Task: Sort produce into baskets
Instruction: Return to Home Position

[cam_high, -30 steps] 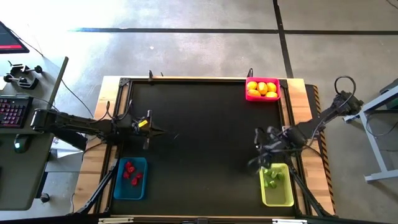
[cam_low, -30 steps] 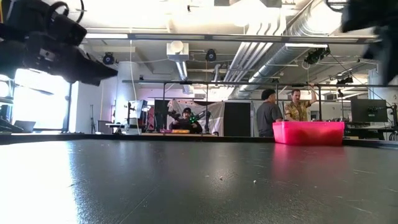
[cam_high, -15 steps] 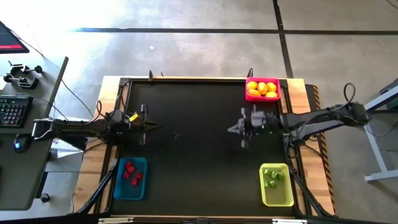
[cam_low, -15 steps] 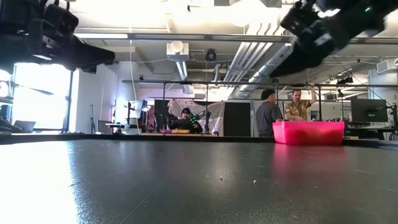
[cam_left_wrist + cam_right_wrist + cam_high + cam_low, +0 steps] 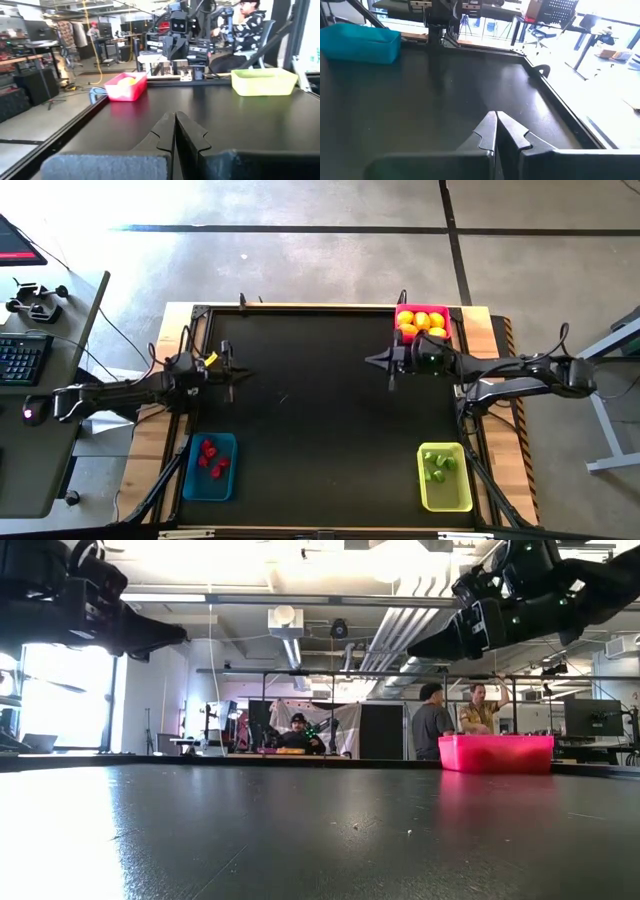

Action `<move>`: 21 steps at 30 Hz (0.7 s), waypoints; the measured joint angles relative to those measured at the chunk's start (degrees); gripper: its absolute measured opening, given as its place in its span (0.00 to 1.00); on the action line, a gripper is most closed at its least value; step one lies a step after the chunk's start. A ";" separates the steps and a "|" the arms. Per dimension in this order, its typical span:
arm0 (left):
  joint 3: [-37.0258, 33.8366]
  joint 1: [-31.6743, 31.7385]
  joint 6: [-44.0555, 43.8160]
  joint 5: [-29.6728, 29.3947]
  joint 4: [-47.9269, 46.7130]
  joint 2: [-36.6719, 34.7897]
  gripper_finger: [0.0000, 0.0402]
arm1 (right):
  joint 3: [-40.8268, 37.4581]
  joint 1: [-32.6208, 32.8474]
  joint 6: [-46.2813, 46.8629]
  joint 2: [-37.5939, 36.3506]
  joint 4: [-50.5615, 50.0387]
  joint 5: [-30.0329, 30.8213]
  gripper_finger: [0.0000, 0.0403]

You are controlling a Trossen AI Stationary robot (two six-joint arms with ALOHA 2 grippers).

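Note:
Three bins stand on the black table. The pink-red bin at the far right holds yellow lemon-like pieces. The blue bin at the near left holds red pieces. The yellow-green bin at the near right holds green pieces. My left gripper is shut and empty above the table's left side. My right gripper is shut and empty above the table, just left of the pink-red bin. Both point level toward the table's middle.
The table's wooden frame runs round the black top. People sit and stand in the room beyond the far edge. A keyboard lies on a desk off the table's left.
My right gripper has swung up from over the yellow-green bin toward the table's far edge and now hangs level beside the pink-red bin. My left arm has drawn back a little toward the table's left edge and far side.

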 joint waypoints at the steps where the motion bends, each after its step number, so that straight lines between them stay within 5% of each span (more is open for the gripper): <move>1: 0.00 0.46 0.04 0.11 -0.16 -0.20 0.00 | 0.00 -0.35 0.30 0.00 0.00 -0.31 0.00; 21: 0.02 3.58 1.07 2.58 -2.40 -0.47 0.00 | 0.00 -1.23 -0.79 0.75 0.94 -0.67 0.00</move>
